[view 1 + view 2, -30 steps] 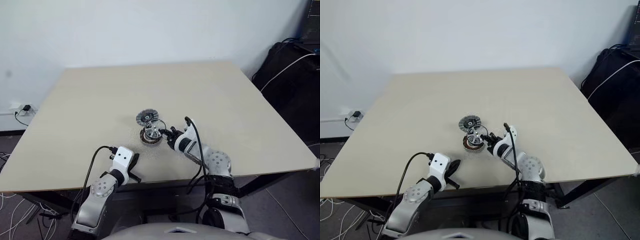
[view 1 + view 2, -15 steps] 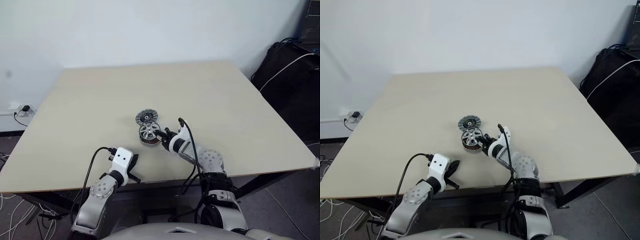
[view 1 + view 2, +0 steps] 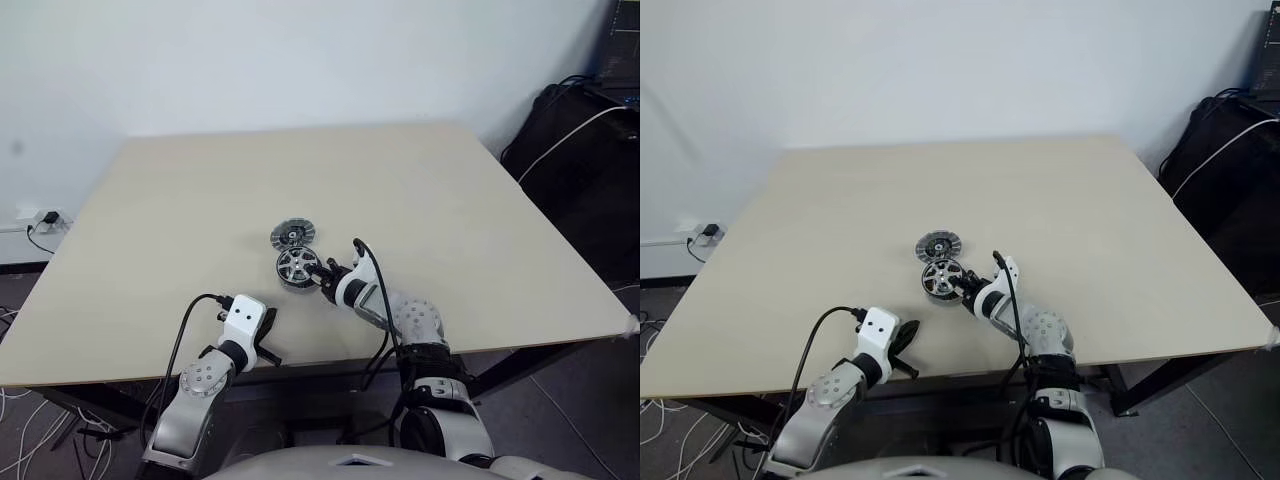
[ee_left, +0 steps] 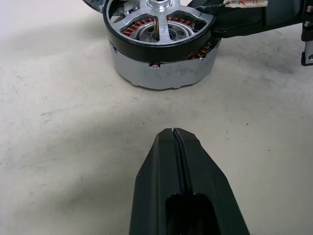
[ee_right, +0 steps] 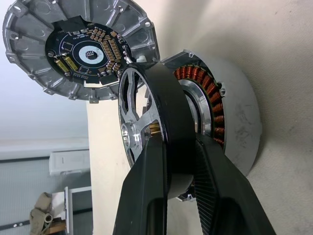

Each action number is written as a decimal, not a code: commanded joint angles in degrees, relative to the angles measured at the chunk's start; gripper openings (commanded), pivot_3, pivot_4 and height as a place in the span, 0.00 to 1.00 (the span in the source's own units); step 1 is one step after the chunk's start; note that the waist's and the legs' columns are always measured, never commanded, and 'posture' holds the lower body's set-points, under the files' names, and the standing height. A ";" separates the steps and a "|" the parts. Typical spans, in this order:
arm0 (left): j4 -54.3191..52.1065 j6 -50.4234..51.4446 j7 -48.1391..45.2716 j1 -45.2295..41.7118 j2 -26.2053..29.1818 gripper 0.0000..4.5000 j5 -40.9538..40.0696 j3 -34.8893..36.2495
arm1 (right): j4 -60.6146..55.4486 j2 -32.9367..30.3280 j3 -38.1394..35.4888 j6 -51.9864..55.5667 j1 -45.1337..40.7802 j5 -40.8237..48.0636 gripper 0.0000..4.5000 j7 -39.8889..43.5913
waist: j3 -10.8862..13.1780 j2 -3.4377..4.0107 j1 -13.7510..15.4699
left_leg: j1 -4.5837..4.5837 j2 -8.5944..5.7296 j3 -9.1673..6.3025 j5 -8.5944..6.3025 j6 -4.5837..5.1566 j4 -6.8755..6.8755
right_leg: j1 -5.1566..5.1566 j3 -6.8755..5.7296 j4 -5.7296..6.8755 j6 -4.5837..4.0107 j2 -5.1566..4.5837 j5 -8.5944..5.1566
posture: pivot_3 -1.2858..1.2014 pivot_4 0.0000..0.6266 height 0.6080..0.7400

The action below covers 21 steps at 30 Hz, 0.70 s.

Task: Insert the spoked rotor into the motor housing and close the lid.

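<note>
The spoked rotor [image 5: 161, 105], a black ring with silver spokes, sits slightly askew on top of the silver motor housing [image 4: 161, 73]. Copper windings show in the gap between them. My right gripper [image 5: 180, 142] is shut on the rotor's rim, reaching in from the housing's right [image 3: 322, 272]. The lid [image 3: 291, 235], a round grey disc with its ribbed, circuit-board face up, lies on the table just behind the housing. My left gripper [image 4: 173, 134] is shut and holds nothing. It rests near the table's front edge, a short way in front of the housing.
The beige table [image 3: 450, 200] is bare around the motor parts. Its front edge runs just under both arms. A black bag with a white cable [image 3: 585, 140] stands off the right side, and a wall socket [image 3: 45, 216] sits low on the left.
My right gripper has carried the rotor left and down, from tilted above the housing to resting on top of it. The left arm has stayed still.
</note>
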 commanded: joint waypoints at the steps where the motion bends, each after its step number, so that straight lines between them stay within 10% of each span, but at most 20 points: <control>1: -2.68 -1.05 -0.04 -0.59 -0.22 0.00 -0.55 0.44 | -1.15 3.00 -0.78 -0.31 -1.35 0.33 0.32 -0.21 | -0.01 0.00 -0.01 | 0.02 0.00 0.00 0.00 0.00 0.00 | 0.00 0.00 0.00 0.00 0.00 0.00 | 0.52 0.00 1.00; 6: -2.58 -1.15 -0.11 -0.60 -0.39 0.00 -0.51 0.35 | -5.52 2.61 -1.09 0.53 -0.49 1.64 0.68 -0.36 | -0.01 0.00 0.11 | 0.12 0.00 -0.01 0.00 0.00 0.01 | 0.02 -0.01 0.00 0.02 -0.01 -0.01 | 0.52 0.00 1.00; 21: -1.15 -1.51 -0.99 -2.00 -0.62 0.00 -0.54 0.16 | -15.96 1.13 -2.93 1.23 2.76 3.29 0.68 -3.67 | -0.01 0.01 0.06 | 0.06 0.00 0.00 0.00 0.01 0.02 | 0.03 0.00 0.01 0.03 -0.01 0.00 | 0.52 0.00 1.00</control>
